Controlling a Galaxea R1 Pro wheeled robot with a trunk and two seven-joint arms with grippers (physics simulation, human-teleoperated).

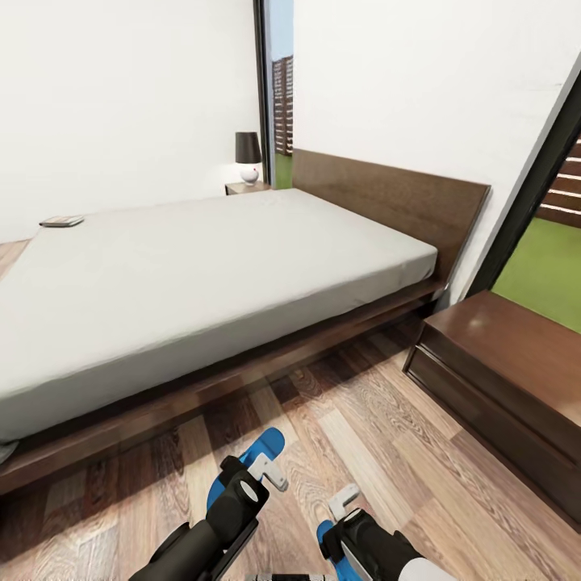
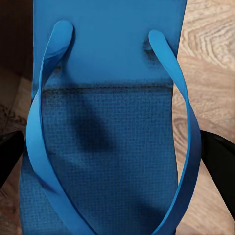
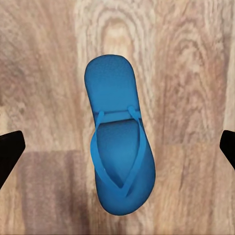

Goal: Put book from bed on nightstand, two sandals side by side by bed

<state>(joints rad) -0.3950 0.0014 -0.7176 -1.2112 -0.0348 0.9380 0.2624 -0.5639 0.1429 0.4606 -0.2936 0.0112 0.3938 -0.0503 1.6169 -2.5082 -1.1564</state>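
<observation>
While the book (image 1: 62,221), a thin dark slab, lies flat at the far corner of the bed's (image 1: 202,274) smooth pale grey mattress, one bright blue sandal is held in the left gripper and the other rests on the wood-plank floor (image 1: 379,452) near the bed's long side. One sandal (image 2: 110,137), its footbed finely dimpled under slim rounded straps, sits between the left gripper's (image 2: 115,156) widely parted black fingers, which grip it. The other sandal (image 3: 120,149), an elongated oval, lies below the right gripper (image 3: 117,149), spread wide and empty. A glossy dark brown nightstand (image 1: 516,355) stands beside the headboard; another nightstand (image 1: 246,188) beyond the bed carries a lamp (image 1: 248,157).
</observation>
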